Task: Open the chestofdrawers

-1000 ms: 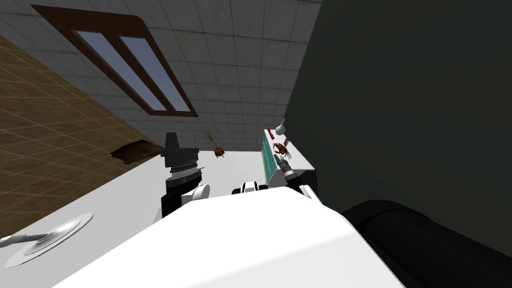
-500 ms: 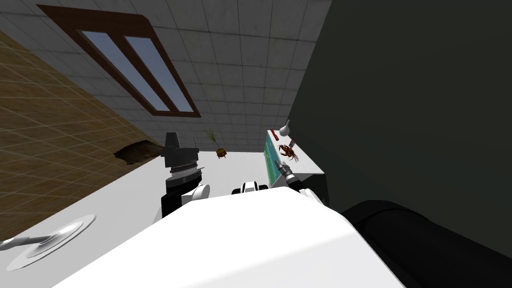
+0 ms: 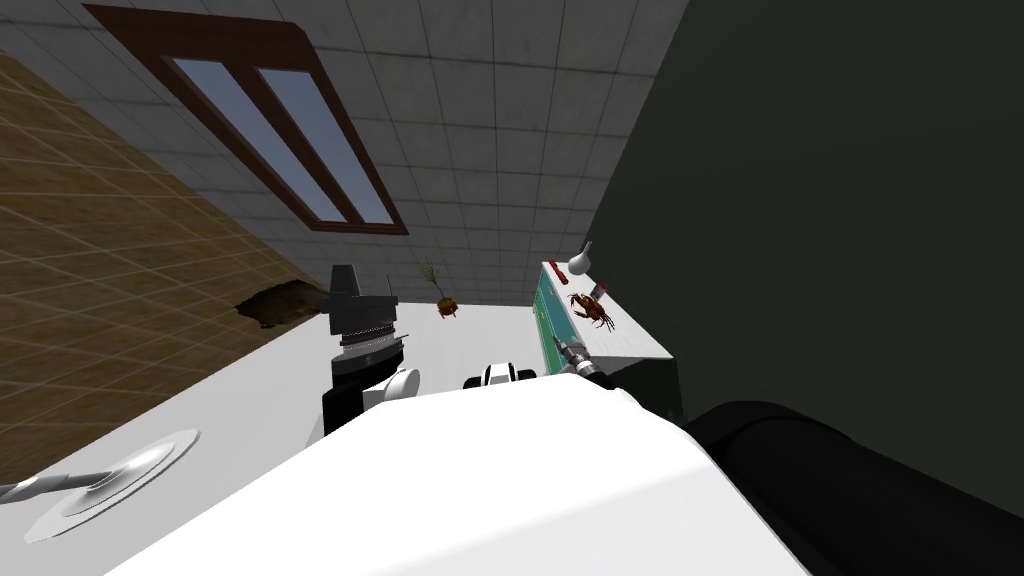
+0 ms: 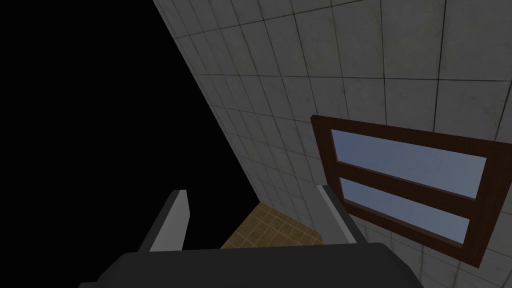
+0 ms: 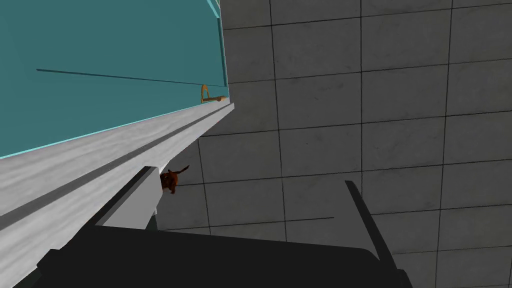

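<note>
The chest of drawers (image 3: 610, 340) stands at the right against a dark wall, with a teal front (image 3: 545, 312) and a white top. My right gripper (image 3: 562, 348) hangs just in front of that teal face. In the right wrist view the teal front (image 5: 100, 65) carries a small brass handle (image 5: 207, 95) near its far edge, and a grey-white band with a dark groove (image 5: 100, 160) runs beside it. The right gripper (image 5: 250, 177) is open, one finger (image 5: 135, 200) alongside that band, nothing between the fingers. My left gripper (image 3: 345, 290) is raised and open (image 4: 252, 192).
On the chest's top lie a brown crab-like figure (image 3: 592, 308), a white vase (image 3: 582, 260) and small red items. A potted plant (image 3: 445, 300) is on the floor and a brown patch (image 3: 275, 300) is on the brown tiled wall. A round metallic disc (image 3: 110, 480) lies at the lower left.
The whole head view has shifted, so I have moved. The chest now sits further right and looks nearer. My right gripper shows lower, closer to my chest. The left arm is unchanged.
</note>
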Robot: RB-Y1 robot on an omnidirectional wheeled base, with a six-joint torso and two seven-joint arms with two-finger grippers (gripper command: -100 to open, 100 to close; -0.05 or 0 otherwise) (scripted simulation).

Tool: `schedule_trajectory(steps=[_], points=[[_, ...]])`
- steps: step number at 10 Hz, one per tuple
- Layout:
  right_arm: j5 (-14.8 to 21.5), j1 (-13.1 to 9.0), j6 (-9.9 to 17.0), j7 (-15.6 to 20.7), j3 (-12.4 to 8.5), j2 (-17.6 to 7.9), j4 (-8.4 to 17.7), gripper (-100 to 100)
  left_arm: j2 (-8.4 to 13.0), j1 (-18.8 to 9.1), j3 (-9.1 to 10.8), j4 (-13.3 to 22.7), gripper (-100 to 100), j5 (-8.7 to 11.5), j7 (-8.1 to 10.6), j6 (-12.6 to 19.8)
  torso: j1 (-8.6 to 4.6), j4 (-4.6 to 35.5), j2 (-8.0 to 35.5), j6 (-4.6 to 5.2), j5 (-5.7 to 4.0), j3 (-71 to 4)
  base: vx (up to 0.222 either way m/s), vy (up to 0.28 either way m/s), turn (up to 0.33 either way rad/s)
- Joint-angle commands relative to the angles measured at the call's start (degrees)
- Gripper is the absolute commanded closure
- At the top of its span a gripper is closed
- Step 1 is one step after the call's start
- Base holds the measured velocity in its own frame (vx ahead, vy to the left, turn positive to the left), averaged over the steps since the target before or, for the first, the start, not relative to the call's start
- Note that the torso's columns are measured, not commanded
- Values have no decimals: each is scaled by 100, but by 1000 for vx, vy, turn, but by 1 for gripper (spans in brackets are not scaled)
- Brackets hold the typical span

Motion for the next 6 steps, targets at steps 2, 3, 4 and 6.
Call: schedule_trajectory(steps=[2, 3, 4, 6], points=[[587, 187, 480, 129, 41, -258, 115, -100, 0, 0, 0, 0, 0, 0, 0, 0, 20, -1, -9, -1, 6, -4, 94, 101, 35], [767, 299, 700, 253, 50, -350, 251, -100, 0, 0, 0, 0, 0, 0, 0, 0, 9, -4, -15, 0, 5, -10, 124, 72, 67], [914, 299, 700, 253, 50, -350, 251, -100, 0, 0, 0, 0, 0, 0, 0, 0, 3, -5, -19, -1, 2, -12, 96, 72, 26], [1222, 405, 915, 378, 57, -441, 384, -100, 0, 0, 0, 0, 0, 0, 0, 0, 13, 0, -1, -1, 5, -1, 94, 88, 43]])
